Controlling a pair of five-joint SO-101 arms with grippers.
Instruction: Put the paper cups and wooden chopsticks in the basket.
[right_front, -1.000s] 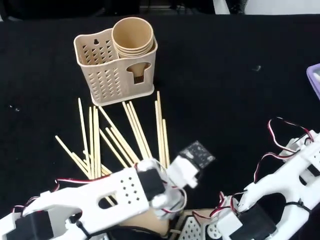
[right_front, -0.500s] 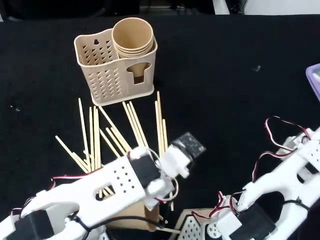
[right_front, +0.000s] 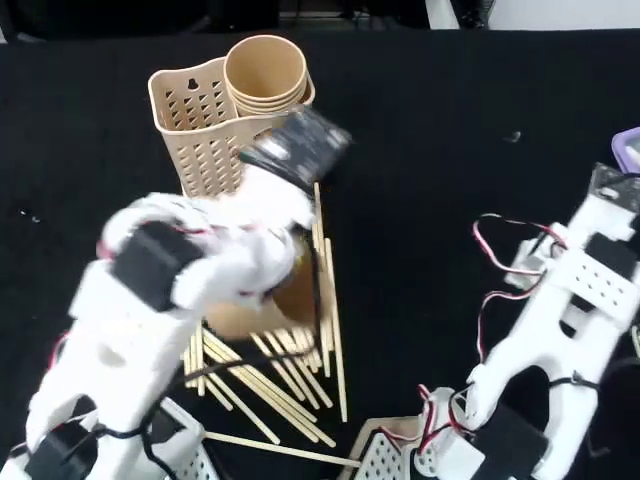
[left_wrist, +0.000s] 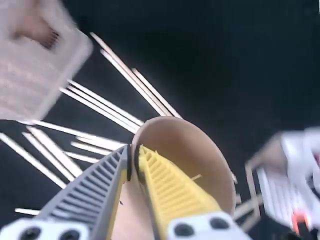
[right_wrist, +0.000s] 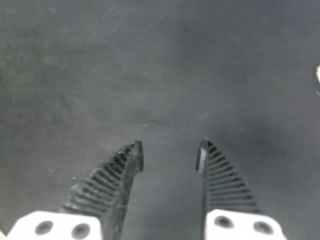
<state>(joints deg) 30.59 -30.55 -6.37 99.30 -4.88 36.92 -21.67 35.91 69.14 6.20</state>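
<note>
While the left jaws pinch the wall of one paper cup (left_wrist: 200, 155), ridged grey finger (left_wrist: 95, 185) outside and ridged yellow finger (left_wrist: 170, 185) inside the mouth, that cup is under the left arm (right_front: 150, 300). It's right over the wooden chopsticks (right_front: 260, 385); whether it touches them I cannot tell. Those thin, pale, straight sticks fan across the black counter (right_front: 450, 100), well over ten, too overlapped for an exact count.

Just beyond the arm stands one basket (right_front: 195, 120), beige plastic, perforated walls, two compartments. One compartment holds a nested stack of cups (right_front: 265, 65), four by the rims, smooth tan paper, round and tapered.

Over on the other side, the right jaws are part open, two dark saw-toothed wedges (right_wrist: 120, 185) above bare matte counter. One purple object (right_front: 628, 150) sits at the counter's edge.
</note>
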